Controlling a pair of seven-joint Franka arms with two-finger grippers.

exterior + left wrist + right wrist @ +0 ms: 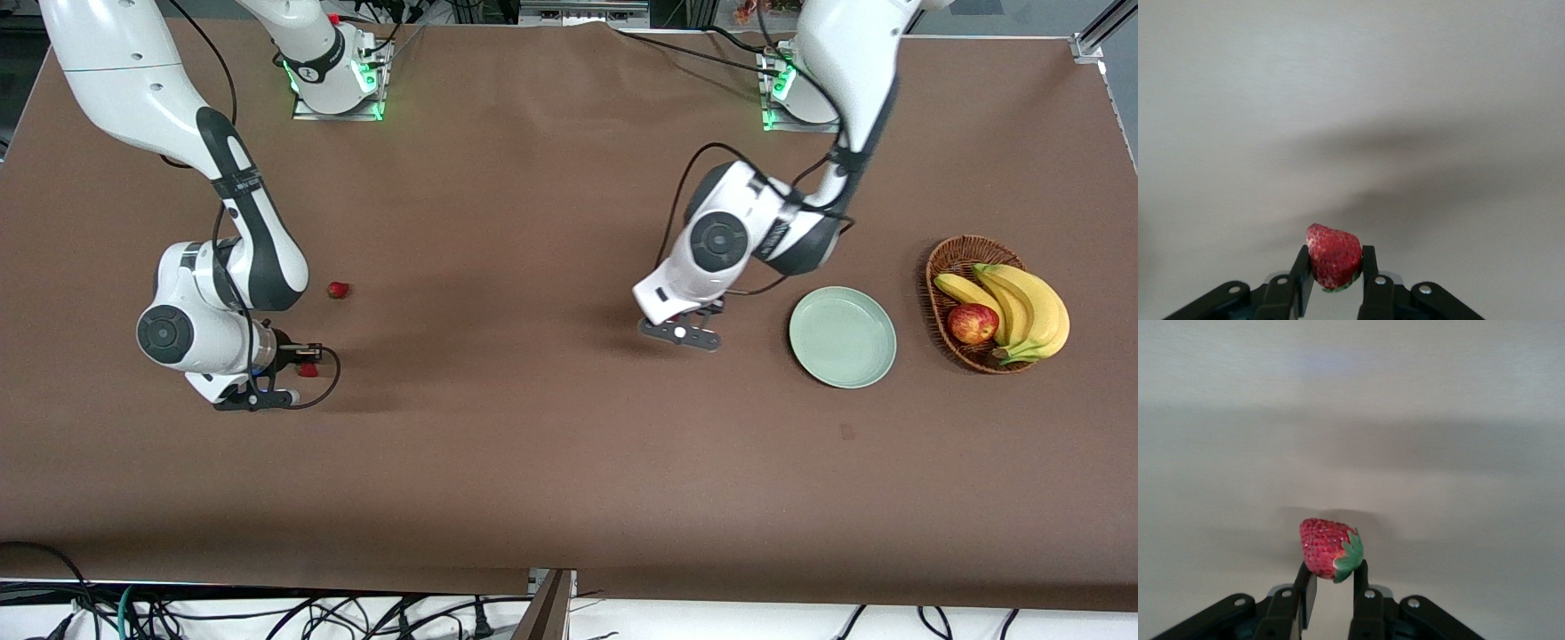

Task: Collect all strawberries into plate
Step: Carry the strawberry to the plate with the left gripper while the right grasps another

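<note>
A robotics lab: two bench-mounted arms on a brown-covered table, loose cables below.

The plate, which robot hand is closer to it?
The left gripper, shut on a strawberry beside the plate. The right gripper holds another strawberry at the right arm's end of the table.

You have the plate on the table toward the left arm's end, with the basket beside it, closer still to that end; bananas and an apple lie in the basket. Toward the right arm's end, a loose strawberry sits on the table, well apart from the plate
</note>
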